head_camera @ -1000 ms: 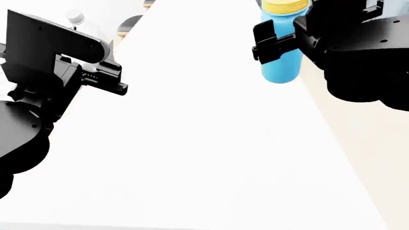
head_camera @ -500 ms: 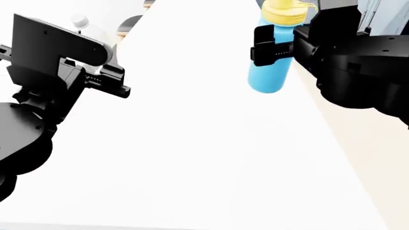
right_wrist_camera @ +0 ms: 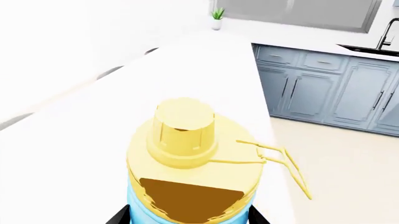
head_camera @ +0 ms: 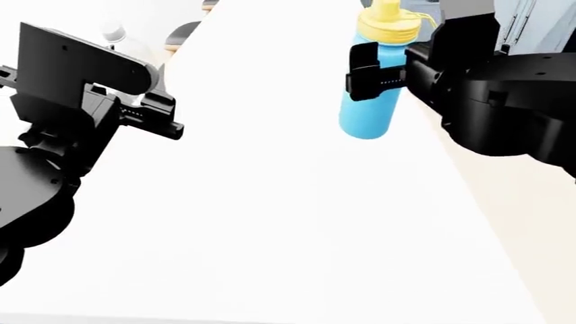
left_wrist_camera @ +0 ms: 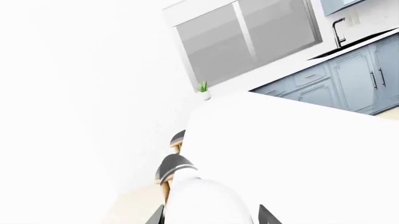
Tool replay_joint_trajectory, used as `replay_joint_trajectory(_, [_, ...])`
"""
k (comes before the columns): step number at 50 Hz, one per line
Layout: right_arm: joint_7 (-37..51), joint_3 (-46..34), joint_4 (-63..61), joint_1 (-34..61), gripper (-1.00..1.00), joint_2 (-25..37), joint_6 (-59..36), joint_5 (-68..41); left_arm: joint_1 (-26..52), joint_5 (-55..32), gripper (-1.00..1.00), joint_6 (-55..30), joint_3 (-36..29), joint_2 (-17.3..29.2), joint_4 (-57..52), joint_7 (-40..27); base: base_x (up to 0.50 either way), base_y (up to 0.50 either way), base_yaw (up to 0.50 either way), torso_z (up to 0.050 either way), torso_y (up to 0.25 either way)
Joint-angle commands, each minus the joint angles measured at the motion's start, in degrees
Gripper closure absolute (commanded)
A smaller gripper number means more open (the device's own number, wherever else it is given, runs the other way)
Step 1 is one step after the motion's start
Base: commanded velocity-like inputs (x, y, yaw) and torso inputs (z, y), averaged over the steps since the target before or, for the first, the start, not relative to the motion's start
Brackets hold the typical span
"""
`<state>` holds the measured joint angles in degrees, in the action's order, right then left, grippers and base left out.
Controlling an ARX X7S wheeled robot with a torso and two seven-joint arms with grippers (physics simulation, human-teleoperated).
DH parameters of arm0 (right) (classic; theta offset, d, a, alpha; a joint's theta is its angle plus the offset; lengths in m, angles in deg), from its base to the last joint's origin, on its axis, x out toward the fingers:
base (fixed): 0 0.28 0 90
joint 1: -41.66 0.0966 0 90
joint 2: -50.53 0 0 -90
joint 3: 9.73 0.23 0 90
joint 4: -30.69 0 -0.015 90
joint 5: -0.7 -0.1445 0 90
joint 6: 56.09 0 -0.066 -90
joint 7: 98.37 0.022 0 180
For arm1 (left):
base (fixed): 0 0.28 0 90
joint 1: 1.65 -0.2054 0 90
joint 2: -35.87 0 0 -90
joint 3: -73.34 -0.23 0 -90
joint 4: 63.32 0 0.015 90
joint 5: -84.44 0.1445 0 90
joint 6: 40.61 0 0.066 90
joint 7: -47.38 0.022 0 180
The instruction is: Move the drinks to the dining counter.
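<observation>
Over the near part of the white dining counter (head_camera: 288, 223) nothing stands yet; the surface is bare between the two arms. At the left edge, the left pincer (head_camera: 148, 111) is clamped on the clear bottle (head_camera: 126, 47), whose pale body fills the base of the left wrist view between the two dark finger edges; whether the bottle touches the counter cannot be told. Farther along on the right, the right pincer (head_camera: 378, 74) holds the sky-blue flask (head_camera: 369, 111) around its upper body, just below the yellow lid (right_wrist_camera: 184, 140).

Change over the last second: the flask has moved lower and inward over the counter, and it now hangs slightly tilted, its base toward the counter centre. The left arm is almost unchanged.

Assessment: the flask appears to be in its descent for placement. It should be brought upright before release, otherwise it may tip. Beyond both bottles, a stool (left_wrist_camera: 171, 168) stands at the counter's left side
</observation>
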<state>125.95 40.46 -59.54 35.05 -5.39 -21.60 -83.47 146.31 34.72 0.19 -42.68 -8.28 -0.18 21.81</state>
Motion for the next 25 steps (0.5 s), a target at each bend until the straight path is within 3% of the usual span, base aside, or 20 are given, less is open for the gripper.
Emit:
replay_joint_trajectory(1, [-1.34,-0.24,-0.03,0.57,1.00,-0.01,-1.11,1.39,0.50,0.60,1.00,0.29,0.45,-0.16,0.21,-0.63,0.00,0.00,0.00,0.000,0.000])
replay_joint_trajectory(25, [-2.39,-0.46,-2.45,-1.71,1.00,0.96,-0.44,0.75,0.13,0.21,1.00,0.42,0.76,0.21,-0.15,-0.90,0.00,0.00,0.00,0.000,0.001])
